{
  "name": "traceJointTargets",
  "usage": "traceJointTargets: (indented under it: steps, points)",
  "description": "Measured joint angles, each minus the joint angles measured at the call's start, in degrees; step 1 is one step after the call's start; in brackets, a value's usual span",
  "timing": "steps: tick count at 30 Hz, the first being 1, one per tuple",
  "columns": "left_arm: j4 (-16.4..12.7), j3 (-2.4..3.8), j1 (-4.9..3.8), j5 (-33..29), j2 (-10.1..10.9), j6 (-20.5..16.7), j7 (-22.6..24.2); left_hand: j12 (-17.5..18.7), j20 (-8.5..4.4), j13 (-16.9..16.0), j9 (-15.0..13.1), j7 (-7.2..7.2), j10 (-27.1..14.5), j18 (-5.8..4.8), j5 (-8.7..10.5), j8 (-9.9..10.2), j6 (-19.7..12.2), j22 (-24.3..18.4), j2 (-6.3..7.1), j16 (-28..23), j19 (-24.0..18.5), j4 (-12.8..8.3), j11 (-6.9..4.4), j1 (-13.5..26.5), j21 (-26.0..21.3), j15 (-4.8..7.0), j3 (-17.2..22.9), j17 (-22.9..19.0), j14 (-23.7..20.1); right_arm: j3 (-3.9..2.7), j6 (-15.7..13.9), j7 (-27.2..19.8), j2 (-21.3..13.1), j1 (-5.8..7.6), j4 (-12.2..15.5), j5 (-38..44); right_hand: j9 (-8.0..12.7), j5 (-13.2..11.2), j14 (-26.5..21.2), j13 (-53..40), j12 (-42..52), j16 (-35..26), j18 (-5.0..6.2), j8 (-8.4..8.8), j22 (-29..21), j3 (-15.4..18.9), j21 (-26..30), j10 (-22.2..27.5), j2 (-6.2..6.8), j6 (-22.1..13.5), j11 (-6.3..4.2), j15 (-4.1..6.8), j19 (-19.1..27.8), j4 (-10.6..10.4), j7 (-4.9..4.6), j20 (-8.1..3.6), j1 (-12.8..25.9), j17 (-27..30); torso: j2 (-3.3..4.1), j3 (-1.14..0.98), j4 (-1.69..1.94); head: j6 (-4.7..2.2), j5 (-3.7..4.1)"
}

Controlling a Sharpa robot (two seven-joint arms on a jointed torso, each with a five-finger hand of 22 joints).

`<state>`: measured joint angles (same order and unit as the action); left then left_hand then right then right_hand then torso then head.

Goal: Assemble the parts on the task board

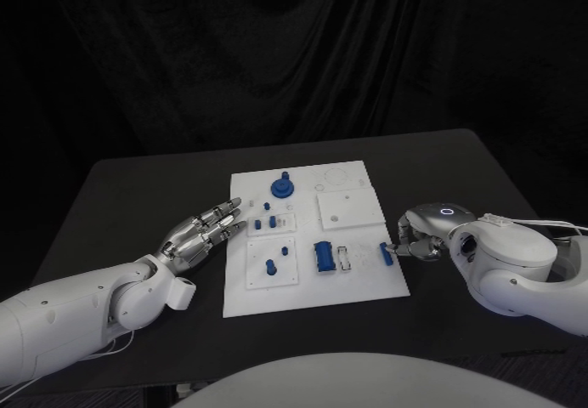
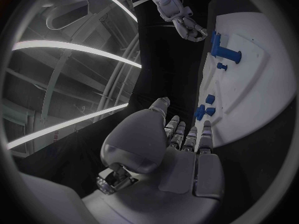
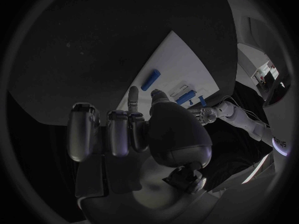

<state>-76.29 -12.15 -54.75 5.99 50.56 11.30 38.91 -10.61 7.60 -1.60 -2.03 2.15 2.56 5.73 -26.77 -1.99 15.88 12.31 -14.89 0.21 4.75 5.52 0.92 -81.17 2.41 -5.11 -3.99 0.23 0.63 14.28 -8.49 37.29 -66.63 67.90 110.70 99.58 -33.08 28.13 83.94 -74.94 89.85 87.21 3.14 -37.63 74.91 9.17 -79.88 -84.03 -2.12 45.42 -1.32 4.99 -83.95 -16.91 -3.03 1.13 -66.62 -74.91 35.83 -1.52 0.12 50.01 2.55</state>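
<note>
Nearest me, my right hand (image 1: 423,238) sat at the right edge of the white task board (image 1: 368,293) with its fingers curled beside a small blue part (image 1: 387,254), though I could not tell whether they pinched it, while my left hand (image 1: 202,231) lay flat, fingers together, holding nothing.

A matte black rectangular table (image 1: 147,183) occupies the middle of the head view. A dark, pleated fabric curtain (image 1: 245,68) hangs behind its far edge and spans the whole background beyond the table.
</note>
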Motion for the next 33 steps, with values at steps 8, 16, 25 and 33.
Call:
traceJointTargets:
  steps: [8,16,25,33]
  points:
    - [0.2,0.00,0.00,0.0,-0.1,0.0,0.0,0.0,0.00,0.0,0.0,0.00,0.0,0.00,0.00,0.0,0.0,0.0,0.00,0.0,0.0,0.1,0.00,0.0,0.0,0.00,0.2,0.0,0.0,-0.02,-1.2,0.0,0.6,-0.36,0.0,0.3,0.3,-0.5,0.0,0.0,0.0,0.0,0.00,0.22,0.0,0.2,0.0,0.0,-0.36,0.0,0.00,0.00,0.0,0.2,0.00,0.00,0.8,0.0,-0.01,0.03,-0.02,0.00,0.04]
    - [0.3,0.00,0.03,0.0,-0.3,0.0,0.0,0.0,0.00,0.0,0.0,0.00,0.0,0.00,0.00,0.0,0.0,0.0,0.00,0.0,0.0,0.0,0.00,0.0,0.0,0.00,0.3,0.0,0.0,-0.03,-1.3,-0.1,1.9,-1.17,-1.5,0.3,1.0,5.4,0.0,0.0,0.0,0.0,0.00,0.92,0.0,-0.5,0.0,0.0,0.78,0.2,0.00,0.00,0.0,0.3,-0.20,0.00,-0.3,0.0,-0.04,0.04,-0.03,0.00,-0.04]
    - [0.5,0.00,0.12,0.0,-0.4,0.1,0.0,0.0,0.00,0.0,0.0,0.00,0.0,0.00,0.00,0.0,0.0,0.0,0.00,0.0,0.0,0.0,0.00,0.0,0.0,0.00,0.3,0.0,0.0,-0.01,-1.4,-0.2,4.0,-2.58,-3.1,0.3,1.2,7.2,0.0,0.0,0.0,-1.6,0.00,1.15,0.0,-1.0,0.0,0.0,1.43,0.2,0.00,0.00,0.0,0.5,-0.20,0.00,-1.0,0.0,-0.04,-0.03,-0.03,0.00,-0.36]
    - [0.6,0.00,0.30,0.0,-0.6,0.2,-0.1,0.0,0.00,0.0,0.0,0.00,0.0,0.00,0.00,0.0,0.0,-0.1,0.00,0.0,0.0,0.0,0.00,0.0,0.0,0.00,0.3,0.0,0.0,-0.33,-2.4,-0.3,5.6,-4.13,-4.3,0.4,0.9,9.2,0.0,0.0,0.0,-1.8,0.00,1.33,0.0,-2.3,0.0,0.0,2.05,0.6,0.00,0.00,0.0,0.7,-0.11,0.00,-3.3,0.0,-0.04,-0.03,-0.07,0.00,-0.39]
